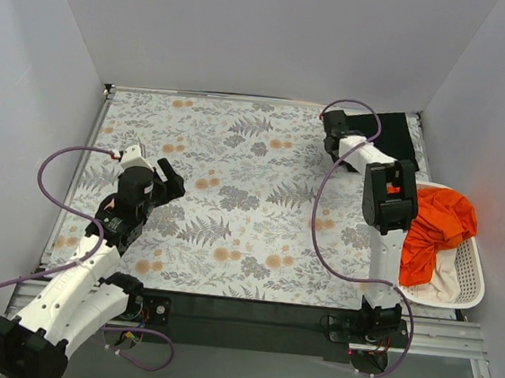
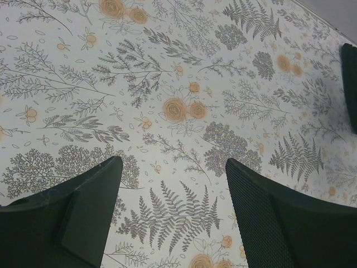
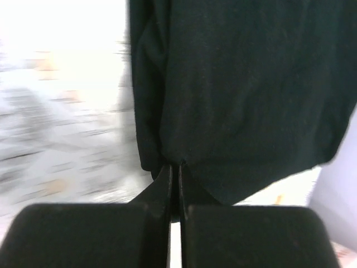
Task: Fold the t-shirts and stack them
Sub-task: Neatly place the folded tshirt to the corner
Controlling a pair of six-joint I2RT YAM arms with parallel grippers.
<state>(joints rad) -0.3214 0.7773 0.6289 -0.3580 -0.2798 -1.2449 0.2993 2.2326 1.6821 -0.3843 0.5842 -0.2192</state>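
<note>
R pincer (image 3: pixel 174 167): fingers together, nipped on edge of black shirt (image 3: pixel 245 95). Shirt folded flat at far-right corner of bench (image 1: pixel 238 151); long axis approx. left-right along far edge, part hidden by R arm; collar end not discernible. L pincer (image 2: pixel 173 164): fingers wide apart, holding nothing, above bench's left side. In basket (image 1: pixel 472 266) at right: orange shirt (image 1: pixel 439 222), cream shirt (image 1: pixel 446 280).
</note>
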